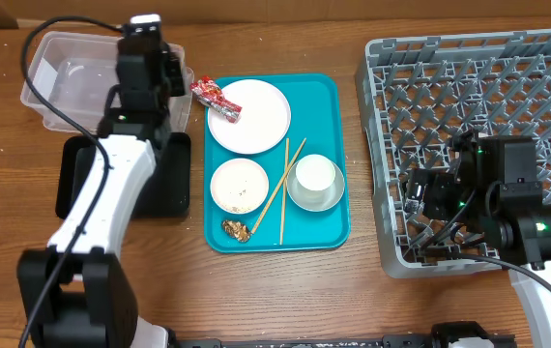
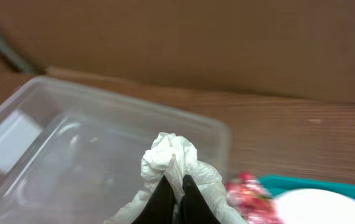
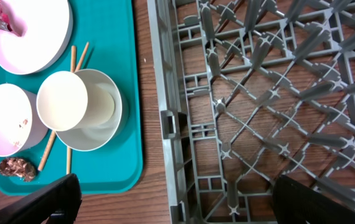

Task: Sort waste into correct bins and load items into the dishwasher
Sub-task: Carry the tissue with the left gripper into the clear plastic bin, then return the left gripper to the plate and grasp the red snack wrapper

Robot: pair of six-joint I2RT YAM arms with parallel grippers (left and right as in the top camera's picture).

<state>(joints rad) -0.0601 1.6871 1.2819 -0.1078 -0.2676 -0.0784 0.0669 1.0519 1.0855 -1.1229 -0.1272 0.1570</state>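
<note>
My left gripper (image 2: 176, 186) is shut on the white crumpled paper wad (image 2: 177, 155) and holds it over the right end of the clear tub (image 2: 71, 149), which also shows in the overhead view (image 1: 72, 72). The red wrapper (image 1: 216, 97) lies on the rim of the white plate (image 1: 251, 118); it also shows in the left wrist view (image 2: 247, 190). A small white bowl with rice grains (image 1: 239, 186), a white cup in a bowl (image 1: 314, 180), two chopsticks (image 1: 285, 188) and a brown scrap (image 1: 235, 229) lie on the teal tray. My right gripper (image 3: 171, 199) is open over the grey dish rack's (image 1: 478, 116) left edge.
The teal serving tray (image 1: 329, 227) sits mid-table between the arms. The black tray (image 1: 174, 184) lies under my left arm, just left of the teal tray. A cardboard wall stands behind the clear tub.
</note>
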